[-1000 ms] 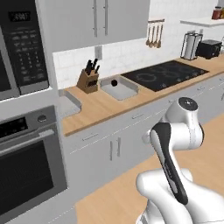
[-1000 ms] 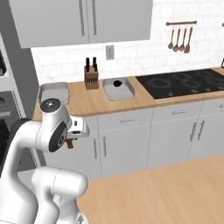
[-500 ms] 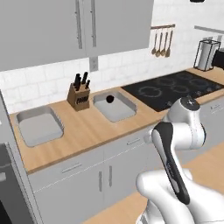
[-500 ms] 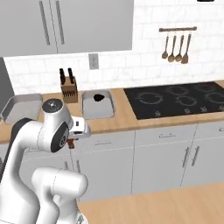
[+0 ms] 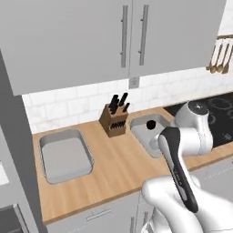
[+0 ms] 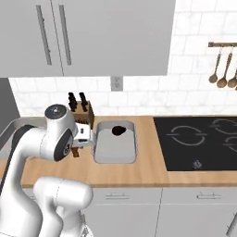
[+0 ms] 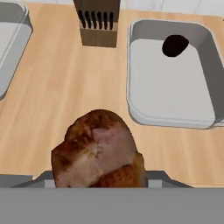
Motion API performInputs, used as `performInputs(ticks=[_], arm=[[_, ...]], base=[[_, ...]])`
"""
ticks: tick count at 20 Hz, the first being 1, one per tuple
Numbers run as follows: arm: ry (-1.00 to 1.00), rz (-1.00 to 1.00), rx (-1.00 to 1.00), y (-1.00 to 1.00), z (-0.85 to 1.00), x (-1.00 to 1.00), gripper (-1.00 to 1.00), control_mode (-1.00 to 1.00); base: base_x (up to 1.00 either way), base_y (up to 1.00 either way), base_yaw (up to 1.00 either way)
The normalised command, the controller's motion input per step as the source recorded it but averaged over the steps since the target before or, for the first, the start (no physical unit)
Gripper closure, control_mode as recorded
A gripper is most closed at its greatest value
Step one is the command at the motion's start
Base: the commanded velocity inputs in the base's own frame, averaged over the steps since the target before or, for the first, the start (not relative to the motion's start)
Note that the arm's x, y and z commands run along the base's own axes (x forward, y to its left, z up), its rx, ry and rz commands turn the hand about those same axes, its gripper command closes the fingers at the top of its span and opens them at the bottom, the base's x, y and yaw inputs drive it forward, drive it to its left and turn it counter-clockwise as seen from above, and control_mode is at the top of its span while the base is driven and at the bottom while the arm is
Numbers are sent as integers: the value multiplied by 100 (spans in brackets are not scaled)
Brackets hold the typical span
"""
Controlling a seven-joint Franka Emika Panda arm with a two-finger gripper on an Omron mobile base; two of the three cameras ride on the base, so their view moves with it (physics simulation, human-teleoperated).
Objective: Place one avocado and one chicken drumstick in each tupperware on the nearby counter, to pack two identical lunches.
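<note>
My gripper [image 6: 76,149] is shut on a chicken drumstick [image 7: 98,151], orange-brown, which looms large at the bottom of the hand view and hides the fingertips. It hangs above the tan counter [image 7: 65,87], between two pale-grey tupperware. The right tupperware [image 7: 170,87] [image 5: 139,122] [image 6: 113,150] holds one dark avocado [image 7: 175,45] [image 5: 151,124] [image 6: 119,130] in its far corner. The left tupperware [image 5: 63,159] [image 7: 8,48] has nothing in it. In the left base view my arm covers the near side of the right container.
A brown knife block [image 5: 114,120] [image 7: 97,22] [image 6: 82,111] stands against the backsplash between the two containers. A black cooktop [image 6: 199,141] lies to the right, with wooden spoons [image 6: 222,69] hanging above it. Grey wall cabinets [image 5: 118,41] hang over the counter.
The base has driven, so both base views have swung round and closed in on the counter; both containers now sit in front. The drumstick stays held in the gripper.
</note>
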Motion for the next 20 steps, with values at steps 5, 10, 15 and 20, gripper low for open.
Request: performInputs(ticks=[5,10,15,20], arm=[[17,11,3,-27,-28,60,100,-100],[23,13,5,-70,-43,89,100,-100],[11,15,2,-37,-17,100,100,-100],[1,11,0,-33,-14,82,100,-100]], base=[[40,-3,11],[0,0,0],[0,0,0],[0,0,0]])
